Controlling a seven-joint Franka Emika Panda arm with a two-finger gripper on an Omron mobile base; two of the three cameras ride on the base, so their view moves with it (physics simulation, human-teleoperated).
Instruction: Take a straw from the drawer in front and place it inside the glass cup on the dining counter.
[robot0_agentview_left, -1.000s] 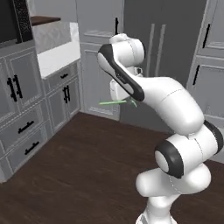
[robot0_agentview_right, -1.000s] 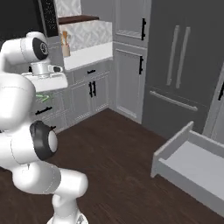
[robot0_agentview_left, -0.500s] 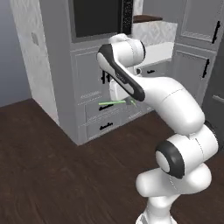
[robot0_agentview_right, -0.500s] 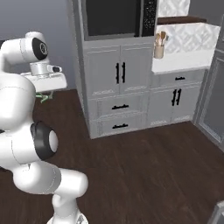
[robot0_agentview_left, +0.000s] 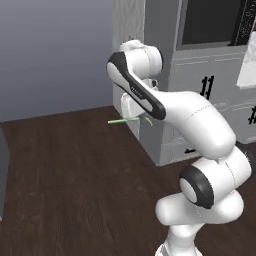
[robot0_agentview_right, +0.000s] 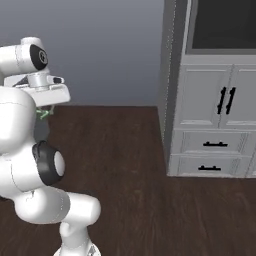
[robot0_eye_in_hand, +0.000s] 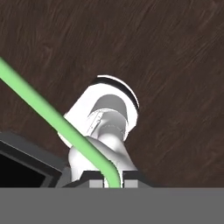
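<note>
While the dark wood floor (robot0_agentview_right: 130, 165) spreads below, a grey cabinet tower (robot0_agentview_right: 215, 100) with black-handled doors and drawers stands on the right. Well above the floor, the gripper (robot0_agentview_left: 145, 119) hangs with jaws pinched narrow on the straw (robot0_agentview_left: 122, 120), which juts out level. Its bent tip seems to sit between the fingers.

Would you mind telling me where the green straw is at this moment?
The straw is clamped in the shut gripper, sticking out roughly level to the left in the left base view, above the dark wood floor beside the grey cabinet.
</note>
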